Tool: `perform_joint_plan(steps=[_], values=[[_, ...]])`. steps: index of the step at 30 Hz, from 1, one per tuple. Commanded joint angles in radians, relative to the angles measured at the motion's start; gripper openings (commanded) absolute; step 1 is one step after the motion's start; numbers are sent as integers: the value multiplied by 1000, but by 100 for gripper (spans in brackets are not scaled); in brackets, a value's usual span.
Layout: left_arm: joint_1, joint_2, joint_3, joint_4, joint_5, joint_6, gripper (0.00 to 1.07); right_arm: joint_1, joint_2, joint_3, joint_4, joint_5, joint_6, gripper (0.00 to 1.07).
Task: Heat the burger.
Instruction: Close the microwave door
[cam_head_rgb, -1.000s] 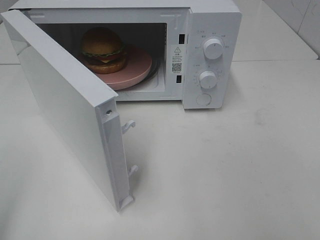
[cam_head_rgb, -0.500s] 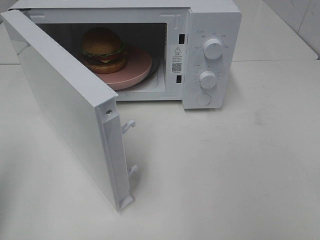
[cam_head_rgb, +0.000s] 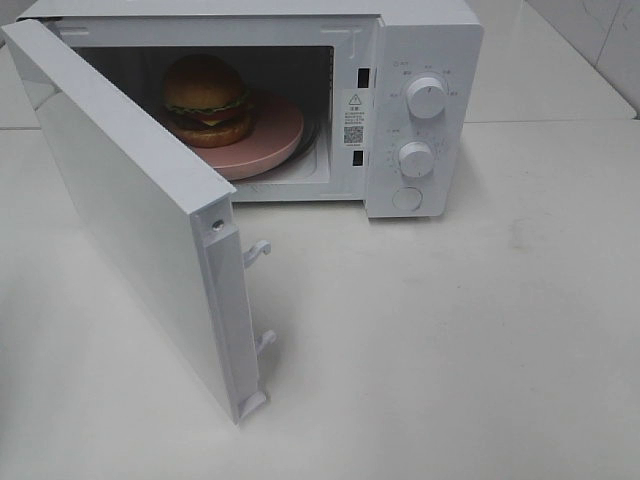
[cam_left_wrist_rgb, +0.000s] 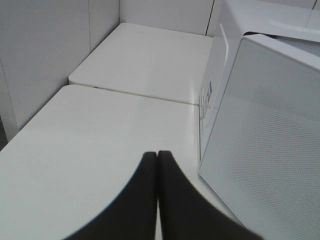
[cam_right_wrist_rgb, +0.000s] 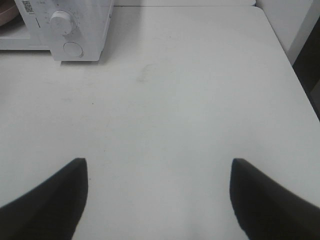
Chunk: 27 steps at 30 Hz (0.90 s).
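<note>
Exterior high: burger (cam_head_rgb: 207, 100) on pink plate (cam_head_rgb: 275, 140) inside microwave (cam_head_rgb: 425, 50); door (cam_head_rgb: 130, 210) open. Left fingers (cam_left_wrist_rgb: 140, 200) together, right fingers (cam_right_wrist_rgb: 50, 195) apart, both empty. Your next move: swing door shut, then set knob (cam_head_rgb: 415, 158).

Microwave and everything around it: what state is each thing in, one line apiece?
White microwave: door swung wide open.
Golden-bun burger: on the plate, inside the microwave.
Pink round plate: inside the cavity, under the burger.
Left end effector: shut, empty.
Right end effector: open, empty.
</note>
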Motion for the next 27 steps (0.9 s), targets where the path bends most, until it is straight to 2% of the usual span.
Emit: perform_joint_plan(steps=[1, 2, 4, 5, 6, 8, 9, 11, 13, 20, 27], values=[[-9, 54, 4, 29, -51, -41, 0, -8, -25, 2, 1, -7, -7, 75], [-34, 94, 4, 86, -101, -81, 0, -8, -25, 2, 1, -7, -7, 75], [-49, 112, 4, 118, -124, -92, 0, -8, -25, 2, 1, -7, -7, 75], [-86, 159, 4, 200, -160, -119, 0, -8, -25, 2, 1, -7, -7, 75], [-86, 159, 4, 200, -160, -119, 0, -8, -25, 2, 1, -7, -7, 75], [-141, 225, 4, 296, -210, -159, 0, -8, -25, 2, 1, -7, -7, 75], [-141, 225, 4, 296, -210, -159, 0, -8, -25, 2, 1, -7, -7, 75], [-183, 290, 4, 347, -272, -202, 0, -8, -25, 2, 1, -7, -7, 75], [-203, 341, 4, 367, -321, -219, 0, -8, -25, 2, 1, -7, -7, 75], [-251, 489, 3, 380, -450, -221, 0, -8, -25, 2, 1, -7, -7, 75], [-358, 653, 0, 383, -610, -218, 0, -8, -25, 2, 1, -7, -7, 75]])
